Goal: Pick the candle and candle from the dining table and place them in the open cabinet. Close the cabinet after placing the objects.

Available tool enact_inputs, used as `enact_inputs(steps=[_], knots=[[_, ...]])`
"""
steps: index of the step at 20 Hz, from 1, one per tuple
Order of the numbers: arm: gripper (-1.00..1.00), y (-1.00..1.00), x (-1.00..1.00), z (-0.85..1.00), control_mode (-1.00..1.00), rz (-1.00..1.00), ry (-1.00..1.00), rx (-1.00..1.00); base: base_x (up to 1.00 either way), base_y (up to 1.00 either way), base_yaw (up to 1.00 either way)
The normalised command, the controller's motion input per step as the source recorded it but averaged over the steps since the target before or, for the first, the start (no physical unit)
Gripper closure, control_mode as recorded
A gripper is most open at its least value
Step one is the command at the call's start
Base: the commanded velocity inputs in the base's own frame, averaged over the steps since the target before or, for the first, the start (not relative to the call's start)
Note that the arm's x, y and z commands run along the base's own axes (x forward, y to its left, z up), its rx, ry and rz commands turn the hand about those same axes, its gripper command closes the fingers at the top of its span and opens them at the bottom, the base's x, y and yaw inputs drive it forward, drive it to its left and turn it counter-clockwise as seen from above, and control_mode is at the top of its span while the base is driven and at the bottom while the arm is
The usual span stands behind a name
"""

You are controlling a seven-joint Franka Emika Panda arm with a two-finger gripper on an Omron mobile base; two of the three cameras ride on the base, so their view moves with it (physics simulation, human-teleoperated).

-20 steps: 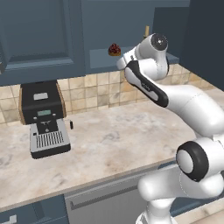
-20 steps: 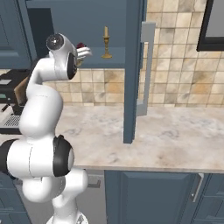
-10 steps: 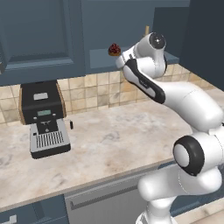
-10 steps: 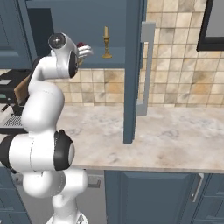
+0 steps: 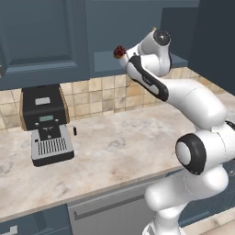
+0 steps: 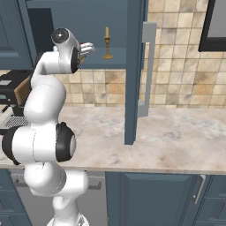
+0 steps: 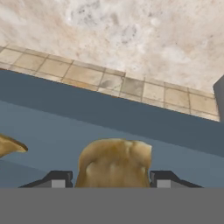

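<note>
Over the last second the whole Franka arm has moved, reaching a little higher, while the gripper (image 7: 112, 183) stays raised at the lip of the open cabinet (image 6: 66, 17). Seen from the hand, the squat yellow-gold candle (image 7: 114, 162) sits squarely between the two dark finger tips (image 7: 57, 179), which flank it on either side, a grip by all appearances, with the blue-grey cabinet shelf (image 7: 131, 122) just beyond and the tiled backsplash (image 7: 109, 78) and marbled counter (image 7: 131, 30) below. From the right base view, the thin cream candle on its brass candlestick (image 6: 107, 43) already stands upright on that shelf, near the hand, and the cabinet door (image 6: 134, 70) hangs wide open with its silver bar handle (image 6: 147, 70) facing out. A small dark red lump (image 5: 119, 51) shows at the shelf edge in the left base view, close beside the wrist; an espresso machine (image 5: 46, 124) sits on the counter below. Judged from this, the second placement is in hand: next the candle wants carrying further over the shelf, clear of the candlestick, setting down and releasing, then the door swung shut
</note>
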Motion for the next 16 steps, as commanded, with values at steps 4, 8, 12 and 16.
enact_inputs(steps=[4, 8, 12, 16], knots=[[1.00, 0.00, 0.38, -0.06, -1.00, 0.01, 0.04, 0.00, 0.00, 0.00, 0.00], [1.00, 0.02, 0.42, -0.25, -1.00, 0.02, 0.04, 0.00, 0.00, 0.00, 0.00], [1.00, 0.04, 0.39, -0.31, -1.00, 0.04, 0.03, 0.00, 0.00, 0.00, 0.00], [1.00, 0.01, 0.44, -0.31, -1.00, 0.04, 0.00, 0.00, 0.00, 0.00, 0.00]])
